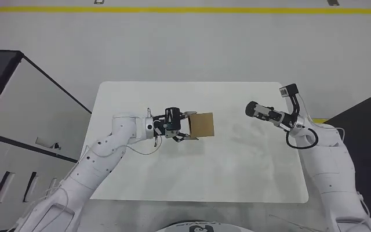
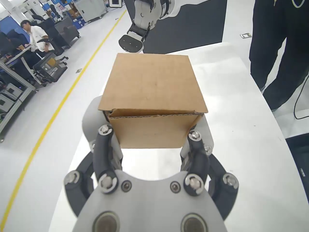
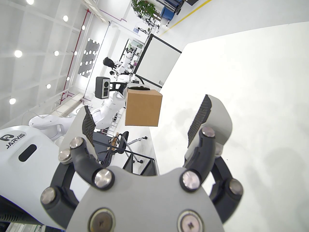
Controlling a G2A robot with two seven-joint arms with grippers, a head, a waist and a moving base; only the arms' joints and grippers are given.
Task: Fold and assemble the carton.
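Note:
A closed brown carton [image 1: 203, 124] stands on the white table [image 1: 232, 174], near its middle. My left gripper [image 1: 190, 126] is at the carton's left end, one finger on each side wall, shut on it. In the left wrist view the carton [image 2: 152, 85] rises between the fingers [image 2: 201, 131] of the left gripper [image 2: 147, 124], its flap edge showing along the near top seam. My right gripper [image 1: 250, 109] hovers over the table's right part, well clear of the carton, open with nothing between its fingers. From the right gripper [image 3: 146, 107] the carton [image 3: 143, 108] shows far off.
The table's near edge [image 1: 197, 201] and right edge [image 1: 302, 168] bound a bare white surface between the carton and the right arm. A dark panel [image 1: 35, 93] stands off the table's left side. A yellow floor line [image 1: 185, 10] runs beyond the far edge.

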